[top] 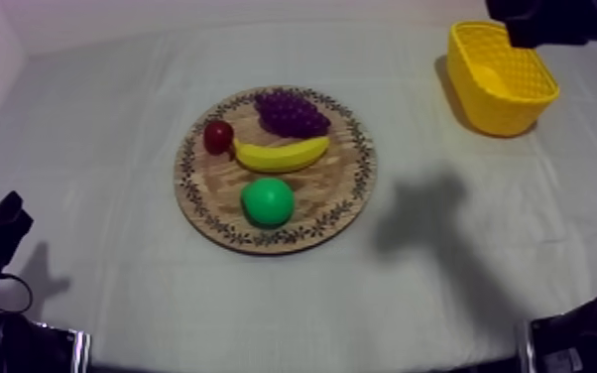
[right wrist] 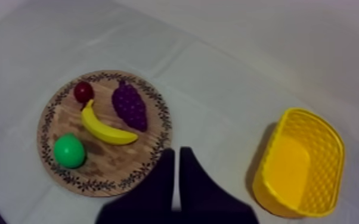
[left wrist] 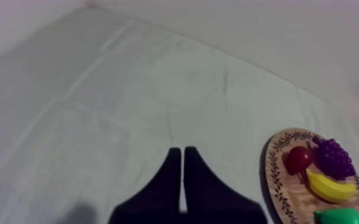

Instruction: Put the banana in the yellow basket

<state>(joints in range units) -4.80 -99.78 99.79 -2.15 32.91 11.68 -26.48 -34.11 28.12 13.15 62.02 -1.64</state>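
On the board [top: 340,190], about centre, lies the banana [top: 283,154], flat, belly toward the pear [top: 267,201], a small gap between them. Grapes [top: 291,112] press against its other side, and the small red fruit [top: 218,137] sits at one tip. I judge it a plastic toy: light, stiff, smooth, probably slick. Best hold is across the thick middle, though the grapes crowd that side, so go in carefully. Basket [top: 509,111] stands well apart from the board, upright and empty. Left claw [left wrist: 182,150] is closed on nothing, over bare surface [top: 114,119] well off the board's rim. Right claw [right wrist: 176,150] is closed on nothing too, well off the rim on the basket side.
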